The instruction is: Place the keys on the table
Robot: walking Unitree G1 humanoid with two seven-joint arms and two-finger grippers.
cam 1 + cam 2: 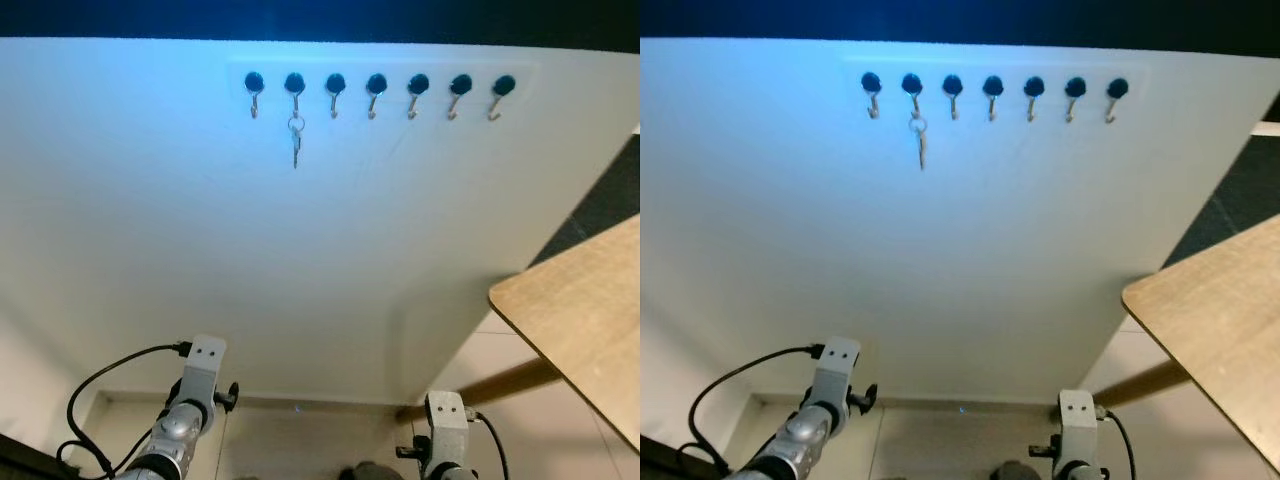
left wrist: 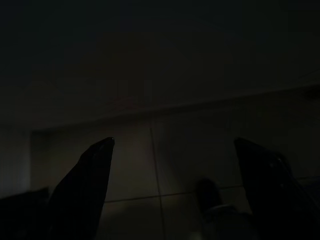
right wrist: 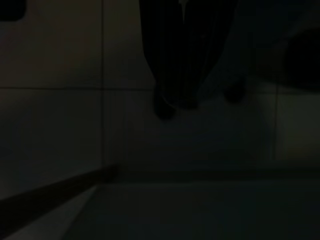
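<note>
keys (image 1: 295,139) on hook rack (image 1: 376,84), table (image 1: 585,310) right

Keys (image 1: 296,142) on ring, hanging from second hook; table (image 1: 585,318) at right.

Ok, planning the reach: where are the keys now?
The keys hang on the white wall, from the second hook from the left, up left of the wooden table.

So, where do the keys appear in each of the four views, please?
Left eye view: keys hang from the second hook from the left, upper middle.
Right eye view: keys on the same hook, slightly further left.
Left wrist view: dark floor, no keys.
Right wrist view: dark floor, no keys.
Shared landmark: the row of hooks on the white wall.
</note>
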